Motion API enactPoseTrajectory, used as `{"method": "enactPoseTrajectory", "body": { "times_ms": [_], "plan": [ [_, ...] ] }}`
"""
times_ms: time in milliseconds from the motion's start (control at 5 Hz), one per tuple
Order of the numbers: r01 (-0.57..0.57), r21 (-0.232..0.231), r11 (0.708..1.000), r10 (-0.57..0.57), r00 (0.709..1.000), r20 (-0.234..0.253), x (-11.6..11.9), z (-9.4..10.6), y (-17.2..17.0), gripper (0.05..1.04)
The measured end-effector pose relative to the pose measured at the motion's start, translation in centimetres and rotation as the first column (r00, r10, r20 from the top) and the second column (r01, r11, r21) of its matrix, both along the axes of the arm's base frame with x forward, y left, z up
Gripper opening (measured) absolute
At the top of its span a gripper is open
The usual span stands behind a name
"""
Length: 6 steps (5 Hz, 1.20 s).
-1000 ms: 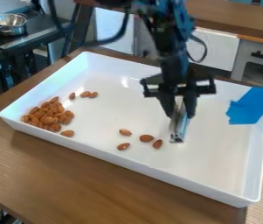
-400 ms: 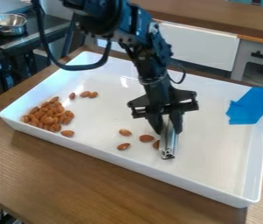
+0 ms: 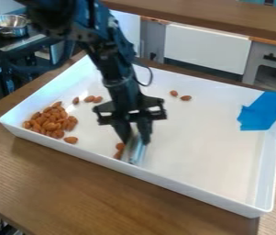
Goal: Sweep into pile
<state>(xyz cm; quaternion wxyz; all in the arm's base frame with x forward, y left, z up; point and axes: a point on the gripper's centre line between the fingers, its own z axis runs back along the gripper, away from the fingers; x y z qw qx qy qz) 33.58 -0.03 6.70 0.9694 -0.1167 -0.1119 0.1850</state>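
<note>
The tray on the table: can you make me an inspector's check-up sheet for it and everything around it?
Surface: brown wooden table under a big white tray.
Job's things: almond pile at the tray's left; loose almonds near the pile, two farther back, and some beside the silvery tool.
Clutter: blue tape over the tray's right side.
Gripper: its two fingers hold the tool between them, low over the tray.
Cables: black cable looping beside the arm.
Surroundings: metal bowl at back left, white panel behind.
</note>
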Motion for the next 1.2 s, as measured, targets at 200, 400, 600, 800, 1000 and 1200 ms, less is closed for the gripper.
{"method": "enactPoseTrajectory", "body": {
  "times_ms": [200,400,600,800,1000,1200],
  "plan": [
    [-0.02,0.026,0.999,0.019,1.0,0.024,-0.2,-0.1,3.4,0.38],
    [-0.022,0.091,0.996,0.017,0.999,0.049,-0.3,-0.1,6.4,0.38],
    [-0.045,0.132,0.99,0.034,0.996,0.079,-0.9,-0.3,9.0,0.38],
    [-0.029,0.185,0.982,0.016,0.998,0.068,-1.6,-0.2,10.6,0.38],
    [-0.013,0.146,0.989,0.007,0.999,0.04,-2.3,1.1,10.2,0.38],
    [-0.029,0.037,0.999,0.027,0.998,0.053,0.1,4.6,6.9,0.38]
  ]
}}
